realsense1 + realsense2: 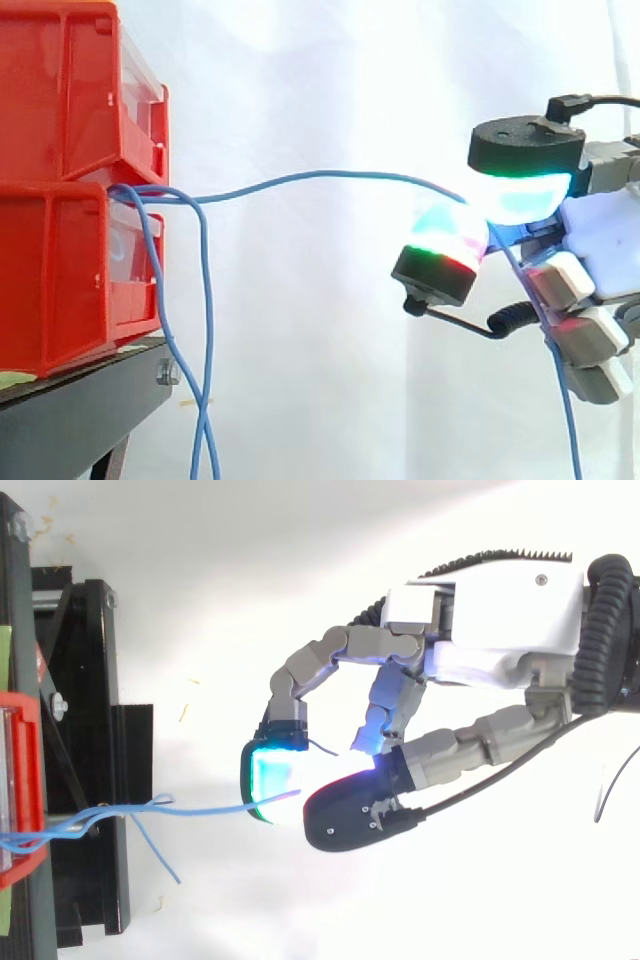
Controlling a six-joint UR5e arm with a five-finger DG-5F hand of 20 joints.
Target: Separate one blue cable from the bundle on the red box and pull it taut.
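Hand-first: the hand (500,620) comes in from the right edge of the side view with its fingers curled. One glowing cyan fingertip (272,778) and the dark-backed thumb tip are closed together on a single blue cable (330,174), pinching it between their pads.

A black surface (80,410) stands at the left and carries two red bins, one stacked on the other: the upper bin (60,90) and the lower bin (50,280). A white curtain (320,80) fills the background behind everything.

The held cable is thin and bright blue. It leaves the bundle (135,192) at the seam between the two bins and runs across open air to the hand, well apart from the bins. It rises in a shallow arch along the way and is not drawn straight. Past the pinch, its far part hangs down below the hand (570,430).

Three blue strands can be counted at the bins. One is the strand in the hand, and the other two are loose strands (206,300) that droop from the same seam. These two hang in front of the lower bin and the surface's edge, and they cross each other near the bottom of the side view. From above, one short blue end (155,852) trails off beside the surface.
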